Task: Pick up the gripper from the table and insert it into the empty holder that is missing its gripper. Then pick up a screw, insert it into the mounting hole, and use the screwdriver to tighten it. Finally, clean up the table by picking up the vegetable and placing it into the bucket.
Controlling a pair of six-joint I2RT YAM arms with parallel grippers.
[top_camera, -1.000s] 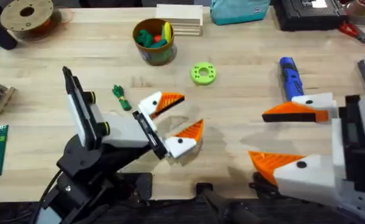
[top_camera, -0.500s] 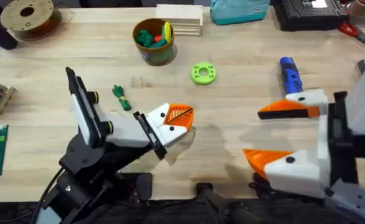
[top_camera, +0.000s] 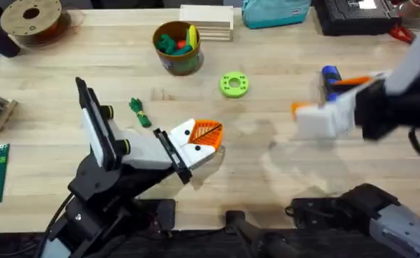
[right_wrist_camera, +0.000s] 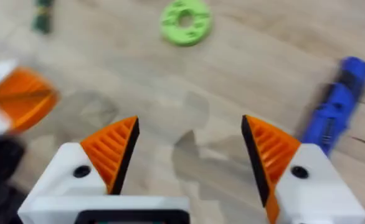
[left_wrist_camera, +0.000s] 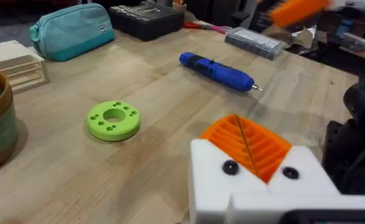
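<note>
Both end effectors matter: left end effector [top_camera: 204,137] pressed together, right end effector [right_wrist_camera: 189,152] spread, should straddle the bright blue pen-shaped screwdriver [top_camera: 331,84] squarely.

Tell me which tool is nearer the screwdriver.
Right. The right tool sits just beside the blue screwdriver, partly overlapping it in the overhead view, fingers open. The left tool is shut near the table's middle, well away, with the green ring off to one side.

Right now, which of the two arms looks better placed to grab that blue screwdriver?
The right. Its gripper is open and hovers near the screwdriver, while the left gripper is shut and sits across the table from it.
</note>
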